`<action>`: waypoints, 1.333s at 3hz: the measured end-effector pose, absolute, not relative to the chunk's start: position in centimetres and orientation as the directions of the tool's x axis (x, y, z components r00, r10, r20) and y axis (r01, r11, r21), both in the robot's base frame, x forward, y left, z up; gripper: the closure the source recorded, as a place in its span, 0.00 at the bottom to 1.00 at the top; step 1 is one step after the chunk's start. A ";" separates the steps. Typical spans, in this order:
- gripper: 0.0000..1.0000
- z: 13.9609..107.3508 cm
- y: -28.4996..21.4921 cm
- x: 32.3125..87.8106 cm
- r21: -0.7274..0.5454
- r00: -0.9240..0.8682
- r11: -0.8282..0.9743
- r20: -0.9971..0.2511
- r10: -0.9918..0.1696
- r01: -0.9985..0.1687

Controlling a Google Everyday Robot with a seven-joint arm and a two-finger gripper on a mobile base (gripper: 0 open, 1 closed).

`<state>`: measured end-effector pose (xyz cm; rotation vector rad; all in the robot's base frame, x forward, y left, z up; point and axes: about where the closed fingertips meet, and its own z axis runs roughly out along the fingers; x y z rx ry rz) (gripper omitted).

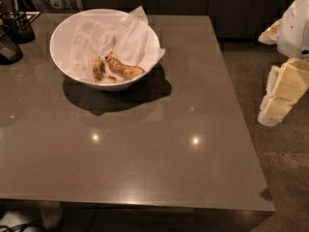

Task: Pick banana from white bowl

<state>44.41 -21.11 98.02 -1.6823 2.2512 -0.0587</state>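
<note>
Two bananas [124,68] in white bowl [57,43]; pincer [271,109] off-table

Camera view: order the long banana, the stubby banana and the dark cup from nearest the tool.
The tool hangs right of the table.
1. Long banana, in the bowl.
2. Stubby banana, just left of it.
3. Dark cup, far left edge.

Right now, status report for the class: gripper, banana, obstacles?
Gripper beyond table edge, right of view, away from white bowl. Banana lies inside on paper. Shorter banana piece close beside it.
</note>
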 end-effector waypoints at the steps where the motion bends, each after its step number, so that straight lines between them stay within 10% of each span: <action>1: 0.00 98.7 -19.3 46.7 -0.173 -0.291 0.338 -0.250 -0.924 -0.925; 4: 0.00 99.7 -11.9 54.5 -0.163 -0.233 0.305 -0.355 -0.906 -0.938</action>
